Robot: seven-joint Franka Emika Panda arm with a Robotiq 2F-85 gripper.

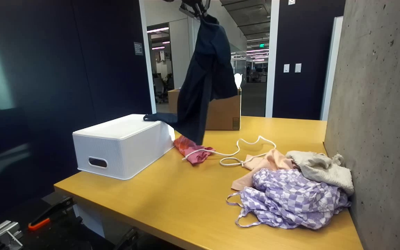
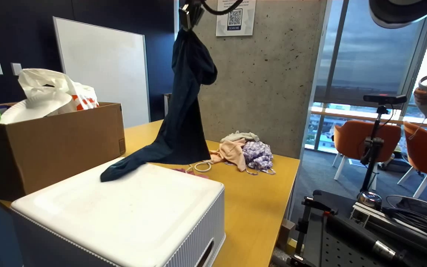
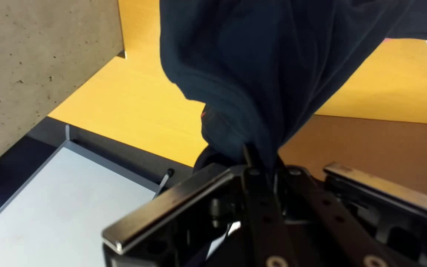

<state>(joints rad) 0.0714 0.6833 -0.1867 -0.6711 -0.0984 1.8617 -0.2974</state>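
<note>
well above the level of the white box point(image 2: 124, 211), the gripper point(image 3: 263, 155) has its fingers pinched together on one bunched spot of the navy garment point(image 1: 214, 52) — probably why the cloth falls in a narrow column. the garment hangs beside the white box, one low end bending over its top, seemingly propped there. the fingertips are buried in folds, so how much fabric they hold is hard to tell. in an exterior view the garment hides part of the carton point(image 1: 222, 116) near the white box — and part of the pink cloth point(image 1: 196, 158) beside that box.
</note>
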